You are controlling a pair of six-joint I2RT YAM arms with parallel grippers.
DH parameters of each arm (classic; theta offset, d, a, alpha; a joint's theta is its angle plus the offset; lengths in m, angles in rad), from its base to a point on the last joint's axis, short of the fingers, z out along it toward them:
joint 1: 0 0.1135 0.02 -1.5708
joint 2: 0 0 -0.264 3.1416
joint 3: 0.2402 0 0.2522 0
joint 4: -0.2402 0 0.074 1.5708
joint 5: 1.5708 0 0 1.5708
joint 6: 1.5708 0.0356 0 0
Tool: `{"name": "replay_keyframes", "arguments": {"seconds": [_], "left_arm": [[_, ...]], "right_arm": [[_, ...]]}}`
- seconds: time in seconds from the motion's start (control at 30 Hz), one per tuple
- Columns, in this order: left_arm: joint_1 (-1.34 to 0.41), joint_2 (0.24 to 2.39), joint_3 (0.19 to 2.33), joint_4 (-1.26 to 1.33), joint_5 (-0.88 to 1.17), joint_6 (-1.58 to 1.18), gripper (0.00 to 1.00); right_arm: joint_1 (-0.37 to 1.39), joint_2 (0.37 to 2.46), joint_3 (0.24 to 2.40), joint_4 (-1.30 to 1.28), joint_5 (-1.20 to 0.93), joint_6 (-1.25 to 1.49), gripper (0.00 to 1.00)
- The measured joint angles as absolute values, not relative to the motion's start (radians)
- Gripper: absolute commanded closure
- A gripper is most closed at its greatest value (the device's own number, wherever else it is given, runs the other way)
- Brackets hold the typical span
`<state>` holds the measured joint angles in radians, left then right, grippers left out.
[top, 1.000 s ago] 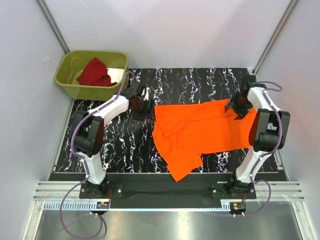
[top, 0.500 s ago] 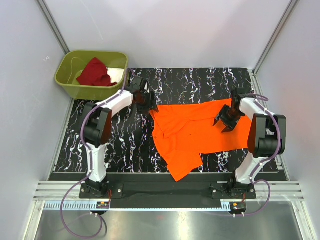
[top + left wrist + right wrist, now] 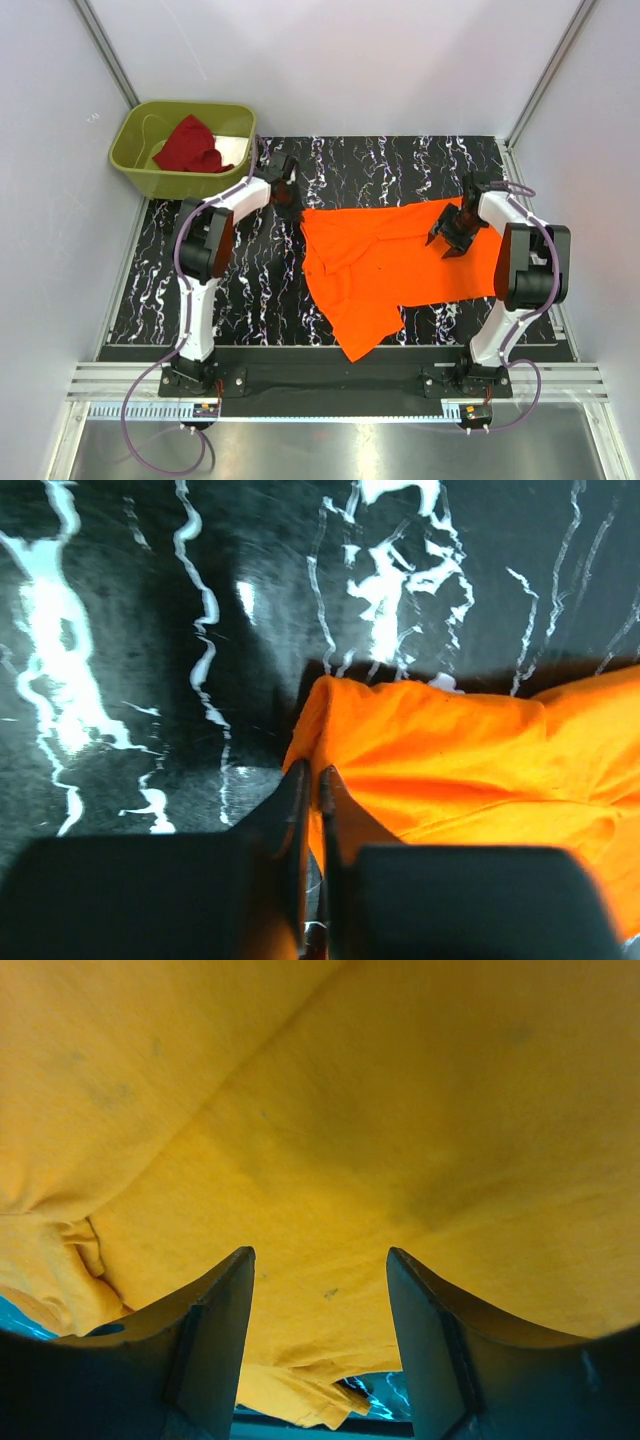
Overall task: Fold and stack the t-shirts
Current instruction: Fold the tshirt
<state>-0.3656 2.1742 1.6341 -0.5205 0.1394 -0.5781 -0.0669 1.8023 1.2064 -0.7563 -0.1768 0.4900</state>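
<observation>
Where the orange t-shirt [image 3: 400, 255] lies: spread loosely across the table [image 3: 240, 280] from its centre toward 3 o'clock, one flap trailing to 6 o'clock; its far long side already folded inward.
Dark red t-shirt [image 3: 190, 145]: crumpled inside the bin, well apart from the orange one.
Left gripper [image 3: 288, 200]: at the orange t-shirt's 10 o'clock corner; the wrist view shows it [image 3: 310, 790] closed to a sliver, with the cloth's edge pinched between the jaws.
Right gripper [image 3: 447, 240]: jaws apart over the orange t-shirt's 2 o'clock part, gripping nothing.
Bin [image 3: 135, 170]: olive green, at the table's 10 o'clock corner, holding the dark red t-shirt and a white cloth.
Hard to make out: the bin wall hides the dark red t-shirt's lower folds; cloth fills the right wrist view, so I cannot tell whether the right gripper [image 3: 320, 1255] touches it.
</observation>
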Motion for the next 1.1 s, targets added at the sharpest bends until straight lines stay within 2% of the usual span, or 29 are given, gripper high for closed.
{"name": "replay_keyframes", "arguments": {"seconds": [0.23,0.27,0.33,0.37,0.4,0.47,0.53,0.67,0.83,0.97,1.1], "left_arm": [[-0.335,2.167,1.634,-0.527,0.06,-0.531,1.0],[-0.33,2.162,1.634,-0.532,0.038,-0.52,0.95],[-0.324,2.149,1.634,-0.542,0.004,-0.496,0.75],[-0.322,2.14,1.634,-0.547,-0.009,-0.486,0.65],[-0.321,2.132,1.634,-0.553,-0.022,-0.479,0.49],[-0.319,2.109,1.634,-0.569,-0.049,-0.462,0.42],[-0.32,2.079,1.634,-0.591,-0.07,-0.45,0.39],[-0.324,2.003,1.631,-0.627,-0.064,-0.416,0.41],[-0.345,1.874,1.558,-0.63,0.113,-0.332,0.42],[-0.419,1.829,1.497,-0.637,0.202,-0.266,0.41],[-0.531,1.828,1.451,-0.639,0.259,-0.229,0.41]], "right_arm": [[-0.068,1.857,1.33,-0.756,-0.158,0.554,0.36],[-0.072,1.868,1.354,-0.757,-0.15,0.57,0.36],[-0.079,1.897,1.409,-0.754,-0.142,0.599,0.35],[-0.084,1.917,1.442,-0.757,-0.138,0.611,0.35],[-0.093,1.941,1.478,-0.756,-0.132,0.621,0.35],[-0.113,1.988,1.551,-0.764,-0.122,0.632,0.34],[-0.145,2.038,1.623,-0.767,-0.113,0.637,0.34],[-0.223,2.087,1.697,-0.779,-0.099,0.633,0.33],[-0.302,2.128,1.753,-0.809,-0.063,0.597,0.33],[-0.3,2.171,1.803,-0.817,-0.03,0.55,0.36],[-0.297,2.208,1.838,-0.824,-0.015,0.516,0.44]]}}
